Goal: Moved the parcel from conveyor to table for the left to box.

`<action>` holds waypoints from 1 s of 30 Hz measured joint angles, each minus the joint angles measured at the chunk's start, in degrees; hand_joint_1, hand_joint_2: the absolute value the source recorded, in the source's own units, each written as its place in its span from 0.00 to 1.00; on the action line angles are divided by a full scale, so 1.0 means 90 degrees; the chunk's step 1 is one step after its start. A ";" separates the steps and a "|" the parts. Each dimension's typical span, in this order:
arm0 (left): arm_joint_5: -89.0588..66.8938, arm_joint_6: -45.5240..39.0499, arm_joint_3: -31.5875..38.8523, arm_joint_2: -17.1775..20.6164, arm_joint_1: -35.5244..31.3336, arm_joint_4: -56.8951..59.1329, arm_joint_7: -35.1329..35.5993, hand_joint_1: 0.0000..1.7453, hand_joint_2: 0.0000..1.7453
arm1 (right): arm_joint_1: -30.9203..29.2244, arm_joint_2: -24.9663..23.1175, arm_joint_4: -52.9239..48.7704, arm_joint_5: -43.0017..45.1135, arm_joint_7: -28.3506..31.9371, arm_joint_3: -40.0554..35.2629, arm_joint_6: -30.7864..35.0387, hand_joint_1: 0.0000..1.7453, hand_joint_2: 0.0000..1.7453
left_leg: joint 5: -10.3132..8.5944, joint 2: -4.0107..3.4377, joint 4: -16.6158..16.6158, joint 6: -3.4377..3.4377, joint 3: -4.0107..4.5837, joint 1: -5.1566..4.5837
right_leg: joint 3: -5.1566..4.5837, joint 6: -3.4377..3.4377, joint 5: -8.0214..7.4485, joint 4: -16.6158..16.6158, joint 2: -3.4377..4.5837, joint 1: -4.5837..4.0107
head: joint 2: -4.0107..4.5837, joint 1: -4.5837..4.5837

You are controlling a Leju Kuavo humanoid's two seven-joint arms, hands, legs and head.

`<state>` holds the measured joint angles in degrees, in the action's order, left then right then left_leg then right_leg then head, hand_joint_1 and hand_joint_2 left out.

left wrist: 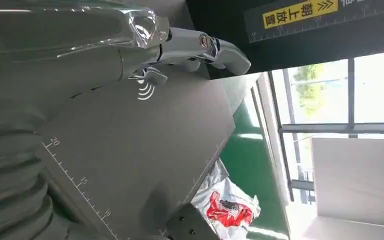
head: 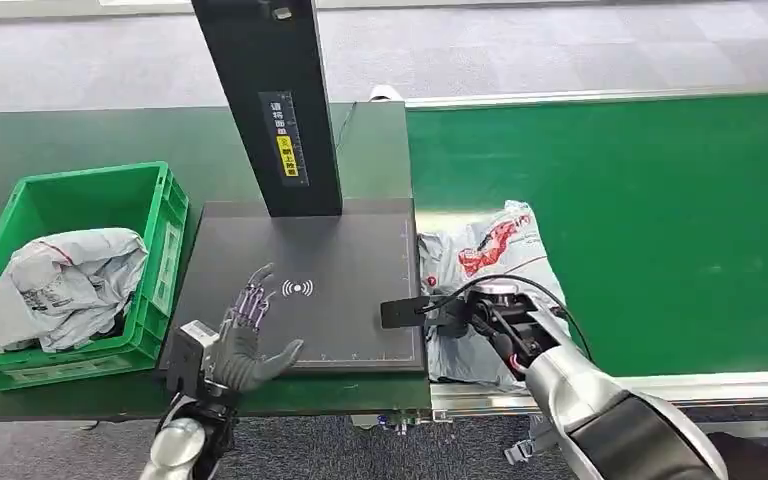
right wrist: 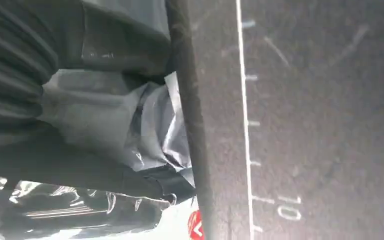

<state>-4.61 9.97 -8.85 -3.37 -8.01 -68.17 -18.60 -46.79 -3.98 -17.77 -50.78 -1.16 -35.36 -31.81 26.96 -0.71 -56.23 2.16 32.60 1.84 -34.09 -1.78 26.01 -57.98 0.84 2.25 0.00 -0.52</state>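
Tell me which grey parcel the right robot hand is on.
The parcel with the red print on the green conveyor, under the right robot hand. The other parcel sits in the green crate.

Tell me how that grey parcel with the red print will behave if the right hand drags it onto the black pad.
The parcel looks like a crumpled plastic mailer, so probably floppy and likely to bunch against the scan pad edge. Its glossy film may slip. The right hand is on it; grip unclear.

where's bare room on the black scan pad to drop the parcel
The flat black scan pad is bare between the black post and its front ruler edge. The left hand crowds its front-left corner; the grey plastic parcel and right hand crowd its right edge.
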 measured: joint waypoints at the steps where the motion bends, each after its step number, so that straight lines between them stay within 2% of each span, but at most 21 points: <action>1: 0.0012 -0.0015 0.0000 0.0007 0.0016 -0.0002 0.0000 0.00 1.00 | 0.0009 0.0002 0.0000 0.0020 0.0022 -0.0005 0.0103 1.00 1.00 | 0.0000 0.0000 0.0000 0.0000 0.0000 0.0000 | 0.0000 0.0000 0.0000 0.0000 0.0000 0.0000 | 0.0000 0.0000; 5: 0.0068 -0.0044 0.0022 0.0058 0.0138 -0.0134 -0.0015 0.00 1.00 | 0.0040 0.0039 0.0000 0.0214 0.0229 -0.0017 0.0810 1.00 1.00 | 0.0000 -0.0002 0.0000 0.0000 0.0004 0.0000 | -0.0002 0.0000 -0.0001 0.0000 0.0001 0.0000 | 0.0000 0.0000; 9: 0.0102 -0.0046 0.0058 0.0105 0.0225 -0.0252 -0.0019 0.00 1.00 | 0.0044 0.0053 -0.0005 0.0306 0.0299 -0.0015 0.1141 1.00 1.00 | -0.0001 -0.0002 0.0001 0.0000 0.0006 0.0001 | -0.0003 0.0001 -0.0001 -0.0001 0.0001 -0.0001 | 0.0000 0.0000; 14: 0.0158 -0.0100 0.0182 0.0129 0.0448 -0.0514 -0.0097 0.00 1.00 | 0.0038 0.0056 -0.0182 0.0781 0.0682 0.0194 0.2765 1.00 1.00 | -0.0001 -0.0009 0.0001 0.0000 0.0013 0.0001 | -0.0012 0.0001 -0.0001 -0.0003 0.0006 -0.0001 | 0.0000 0.0000; 18: 0.0177 -0.0105 0.0287 0.0134 0.0612 -0.0748 -0.0141 0.00 1.00 | 0.0014 0.0019 -0.0588 0.1324 0.1298 0.0593 0.3863 1.00 1.00 | 0.0000 -0.0006 0.0001 0.0000 0.0015 0.0001 | -0.0017 0.0001 -0.0001 -0.0002 0.0005 -0.0001 | 0.0000 0.0000; 24: 0.0180 -0.0110 0.0350 0.0134 0.0693 -0.0874 -0.0204 0.00 1.00 | -0.0018 -0.0044 -0.1001 0.1526 0.1718 0.0967 0.4297 1.00 1.00 | -0.0001 0.0004 0.0001 0.0000 0.0017 0.0000 | -0.0014 0.0001 0.0000 -0.0002 0.0002 -0.0001 | 0.0000 0.0002; 30: 0.0180 -0.0112 0.0469 0.0134 0.0747 -0.0906 -0.0357 0.00 1.00 | 0.0145 -0.0107 -0.1713 0.2002 0.2718 0.1324 0.5186 1.00 1.00 | -0.0001 0.0004 0.0001 0.0000 0.0017 0.0000 | -0.0015 0.0001 0.0000 -0.0002 0.0002 0.0000 | 0.0000 0.0002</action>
<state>-2.99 8.96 -4.63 -2.16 -1.28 -76.32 -21.81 -45.49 -4.94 -33.18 -32.76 23.30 -23.45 14.87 26.95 -0.68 -56.22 2.16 32.75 1.84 -34.22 -1.78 26.01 -58.00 0.86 2.25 0.00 -0.50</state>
